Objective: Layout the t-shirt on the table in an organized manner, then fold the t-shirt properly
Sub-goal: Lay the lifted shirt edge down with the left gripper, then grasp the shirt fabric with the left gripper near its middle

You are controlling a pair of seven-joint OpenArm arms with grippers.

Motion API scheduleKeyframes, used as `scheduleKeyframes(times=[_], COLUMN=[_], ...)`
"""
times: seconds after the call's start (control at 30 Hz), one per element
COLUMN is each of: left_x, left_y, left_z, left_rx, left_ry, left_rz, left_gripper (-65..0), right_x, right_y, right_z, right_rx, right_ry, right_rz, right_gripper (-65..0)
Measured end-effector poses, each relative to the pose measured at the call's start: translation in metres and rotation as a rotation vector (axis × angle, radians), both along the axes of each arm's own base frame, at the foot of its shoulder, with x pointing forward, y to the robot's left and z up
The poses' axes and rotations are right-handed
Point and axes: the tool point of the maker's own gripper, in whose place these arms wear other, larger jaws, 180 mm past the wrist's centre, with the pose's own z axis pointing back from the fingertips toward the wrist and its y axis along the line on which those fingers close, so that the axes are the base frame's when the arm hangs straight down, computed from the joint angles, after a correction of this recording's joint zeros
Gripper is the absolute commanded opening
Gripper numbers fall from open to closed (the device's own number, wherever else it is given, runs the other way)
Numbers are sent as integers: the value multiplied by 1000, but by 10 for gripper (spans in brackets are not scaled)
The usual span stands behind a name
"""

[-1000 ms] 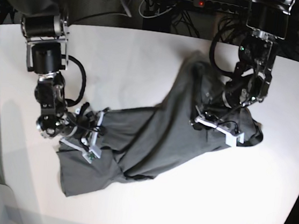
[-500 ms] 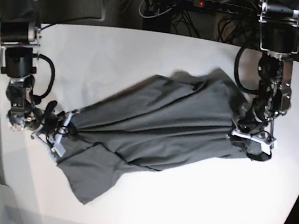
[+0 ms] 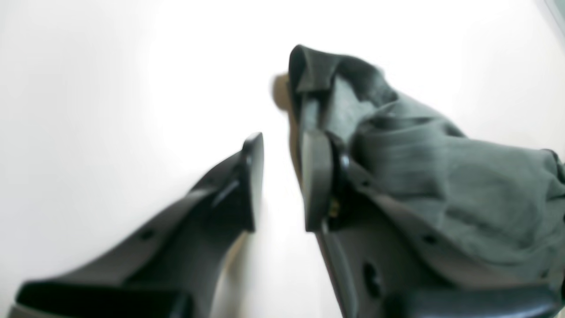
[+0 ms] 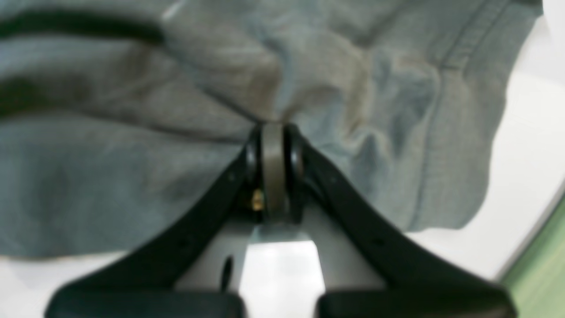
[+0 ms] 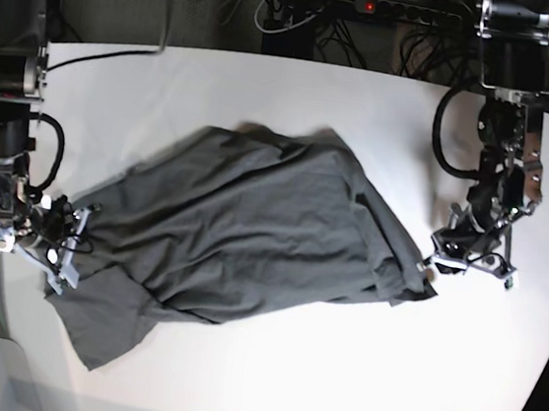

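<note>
White worktop (image 5: 235, 380) is carrying a rumpled t-shirt (image 5: 242, 232).
Right end effector (image 4: 273, 132) is pinching a fold of its cloth; left end effector (image 3: 282, 176) is gaping, empty.

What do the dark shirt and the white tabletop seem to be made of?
The t-shirt looks like soft knitted cotton or a similar jersey: matte charcoal grey, falling in loose wrinkles, with a stitched hem visible in the right wrist view. The table appears to be a smooth, hard white laminate or plastic-coated board with a dull finish; its exact material cannot be told.

Both wrist views are blurred; the t-shirt (image 4: 132, 154) runs past the edges.
</note>
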Motion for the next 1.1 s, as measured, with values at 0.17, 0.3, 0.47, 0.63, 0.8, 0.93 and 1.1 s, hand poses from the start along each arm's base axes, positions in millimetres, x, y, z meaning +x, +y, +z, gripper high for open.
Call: scheduleKeyframes(times=[0.17, 0.3, 0.47, 0.63, 0.8, 0.93, 1.1], left_x=[9, 9, 18, 22, 31, 55, 84], left_y=[-25, -47, -40, -15, 12, 4, -79], left_z=[29, 12, 12, 30, 27, 36, 43], left_rx=[-59, -83, -102, -86, -91, -113, -172], left_ry=[-94, -53, -50, -99, -87, -105, -104], left_rz=[-48, -87, -49, 9, 84, 71, -74], left_gripper=[-497, -497, -495, -494, -494, -494, -496], right_x=[-10, -2, -11, -24, -45, -53, -47], right_y=[31, 66, 111, 140, 166, 179, 186], right_z=[10, 53, 72, 61, 19, -6, -13], right_rx=[-69, -112, -116, -87, -1, 97, 178], right_ry=[-44, -158, -193, -155, -55, -20, -31], right_rz=[112, 200, 258, 274, 278, 265, 243], right_gripper=[-648, -648, -647, -647, -647, -647, -648])
